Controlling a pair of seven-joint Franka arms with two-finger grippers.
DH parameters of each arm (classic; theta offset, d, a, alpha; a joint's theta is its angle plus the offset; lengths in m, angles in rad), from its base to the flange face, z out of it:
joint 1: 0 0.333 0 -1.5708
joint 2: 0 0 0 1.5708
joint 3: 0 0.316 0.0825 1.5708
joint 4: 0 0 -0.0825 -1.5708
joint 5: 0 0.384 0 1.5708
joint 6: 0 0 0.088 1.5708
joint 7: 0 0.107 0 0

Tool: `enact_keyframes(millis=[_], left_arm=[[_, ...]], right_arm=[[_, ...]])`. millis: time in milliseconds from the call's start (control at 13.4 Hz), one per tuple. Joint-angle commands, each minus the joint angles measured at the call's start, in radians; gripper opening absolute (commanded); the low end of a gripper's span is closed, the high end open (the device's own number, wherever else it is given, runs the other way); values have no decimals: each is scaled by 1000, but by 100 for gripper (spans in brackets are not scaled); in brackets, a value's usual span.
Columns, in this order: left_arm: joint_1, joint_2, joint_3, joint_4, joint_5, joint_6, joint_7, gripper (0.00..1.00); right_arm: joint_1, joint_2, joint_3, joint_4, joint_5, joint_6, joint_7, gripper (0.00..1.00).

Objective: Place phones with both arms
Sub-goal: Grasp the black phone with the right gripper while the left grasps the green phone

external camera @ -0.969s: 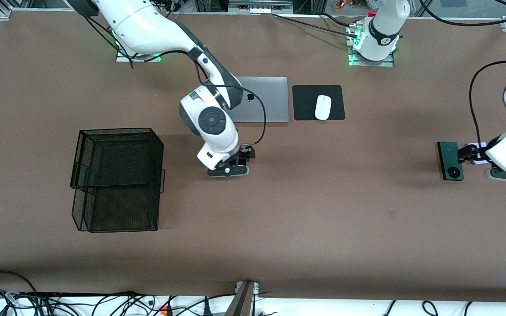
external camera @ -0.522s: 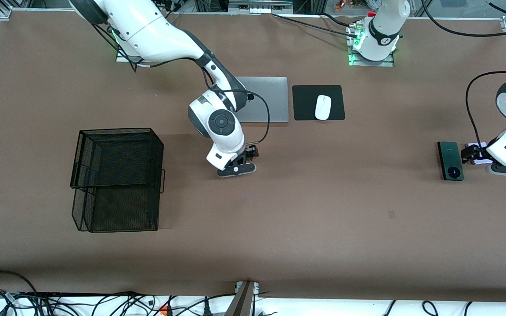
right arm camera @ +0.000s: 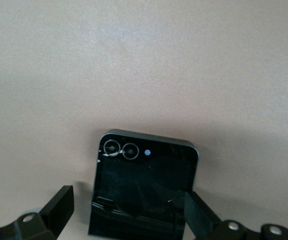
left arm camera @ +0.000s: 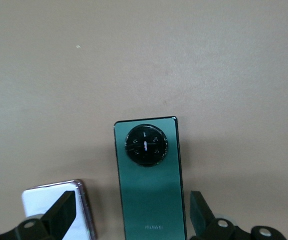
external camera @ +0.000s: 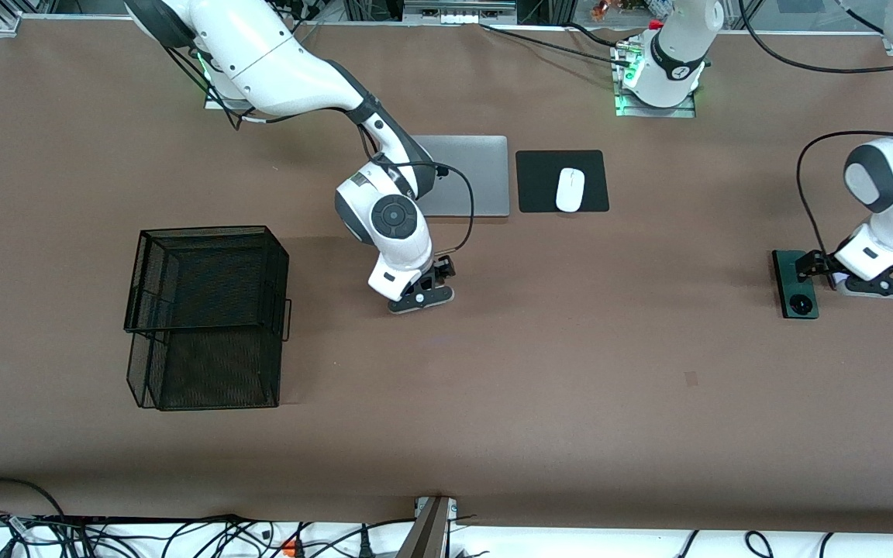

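Flat glossy green phone [left arm camera: 151,185] between open left claw [left arm camera: 128,220] fingers.

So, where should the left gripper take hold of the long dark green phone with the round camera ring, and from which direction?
The long dark green phone with the round camera ring lies flat on the brown table. Probably best: come straight down and close across its two long edges at the plain half, away from the ring. The left gripper, open, already straddles that width; the small pale lilac-white phone lies close beside one finger.
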Motion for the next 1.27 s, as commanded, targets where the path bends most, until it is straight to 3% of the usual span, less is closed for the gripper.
enact_keyframes(millis=[0,596,1193], left_arm=[[21,41,-13,-16,-14,72,-5,100],[20,87,-16,-39,-129,116,-17,100],[21,124,-14,-45,-146,119,23,100]], right_arm=[[10,-14,-9,-18,-19,11,-5,100],[21,-27,-12,-18,-22,8,2,100],[22,-44,-13,-23,-37,-28,3,100]])
